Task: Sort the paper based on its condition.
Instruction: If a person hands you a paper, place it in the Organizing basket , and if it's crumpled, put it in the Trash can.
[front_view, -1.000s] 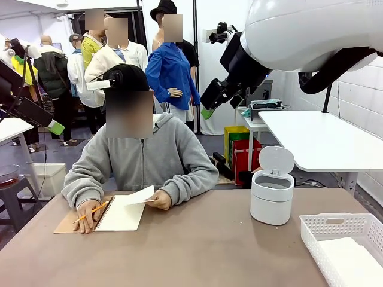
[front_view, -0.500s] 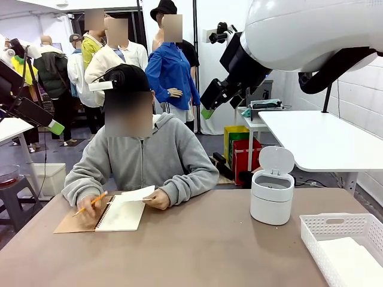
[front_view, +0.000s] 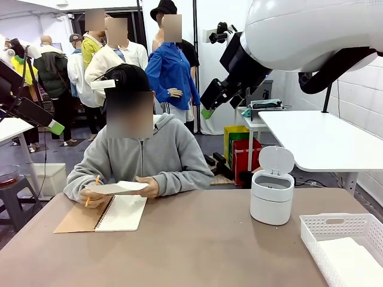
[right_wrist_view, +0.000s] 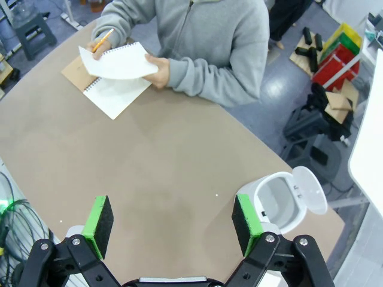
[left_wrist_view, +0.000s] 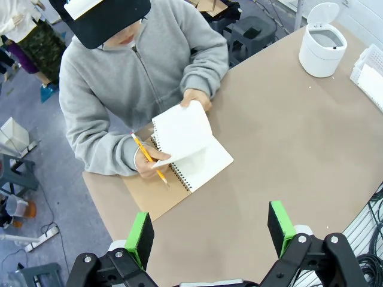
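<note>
At the far side a person holds a smooth white sheet of paper [front_view: 116,188] in both hands, lifted above an open spiral notebook [front_view: 122,213]; one hand also holds a pencil. More flat white sheets [front_view: 354,263] lie in the basket at the right. My left gripper [left_wrist_view: 210,233] hangs open high above the table, over the bare top in front of the notebook [left_wrist_view: 197,164] and sheet [left_wrist_view: 182,128]. My right gripper [right_wrist_view: 172,216] is open too, high over the table's middle, with the sheet [right_wrist_view: 119,61] far off. In the front view both grippers [front_view: 54,127] [front_view: 208,112] are raised well clear of the table.
A white bin [front_view: 272,194] with its lid flipped up stands at the right of the table. The white slatted basket [front_view: 335,227] sits at the near right corner. A white side table [front_view: 323,140] stands behind on the right.
The person already held the sheet above the notebook and now grips it with both hands; the pencil hand came up from the page. Neither arm moved.
</note>
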{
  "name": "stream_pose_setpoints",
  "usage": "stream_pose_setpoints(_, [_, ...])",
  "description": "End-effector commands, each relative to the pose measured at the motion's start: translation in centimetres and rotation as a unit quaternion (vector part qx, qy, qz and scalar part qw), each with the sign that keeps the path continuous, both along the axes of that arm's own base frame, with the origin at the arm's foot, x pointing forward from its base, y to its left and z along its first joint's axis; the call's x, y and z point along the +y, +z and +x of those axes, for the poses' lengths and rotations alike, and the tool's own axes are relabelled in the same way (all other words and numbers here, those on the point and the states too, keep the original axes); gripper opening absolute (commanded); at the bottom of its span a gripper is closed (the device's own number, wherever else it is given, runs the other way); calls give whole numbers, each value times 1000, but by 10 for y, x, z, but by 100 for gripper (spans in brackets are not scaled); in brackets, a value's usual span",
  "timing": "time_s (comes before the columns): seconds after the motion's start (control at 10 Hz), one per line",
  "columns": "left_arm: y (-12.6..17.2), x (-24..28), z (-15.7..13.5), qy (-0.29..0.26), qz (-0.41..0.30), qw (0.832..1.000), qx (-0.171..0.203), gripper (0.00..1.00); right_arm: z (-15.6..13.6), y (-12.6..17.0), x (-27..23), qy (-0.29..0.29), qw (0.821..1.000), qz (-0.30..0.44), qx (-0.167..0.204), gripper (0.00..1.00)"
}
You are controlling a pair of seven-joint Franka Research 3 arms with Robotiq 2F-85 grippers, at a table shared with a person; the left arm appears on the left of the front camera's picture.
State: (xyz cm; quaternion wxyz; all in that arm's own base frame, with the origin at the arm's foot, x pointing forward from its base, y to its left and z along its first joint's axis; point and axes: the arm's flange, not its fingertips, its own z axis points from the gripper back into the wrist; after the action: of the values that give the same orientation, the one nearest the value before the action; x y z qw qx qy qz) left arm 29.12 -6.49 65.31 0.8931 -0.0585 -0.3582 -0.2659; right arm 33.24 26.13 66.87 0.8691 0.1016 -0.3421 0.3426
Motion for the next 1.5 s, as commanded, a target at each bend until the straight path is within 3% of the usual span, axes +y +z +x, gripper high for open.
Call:
stream_pose_setpoints(0.0, [1, 0, 0, 0, -1, 1000, -2, 100, -2, -1, 0, 1, 1000, -1, 3, 100])
stream_pose_setpoints(1.4, [1, 0, 0, 0, -1, 1000, -2, 100, -2, -1, 0, 1, 1000, -1, 3, 100])
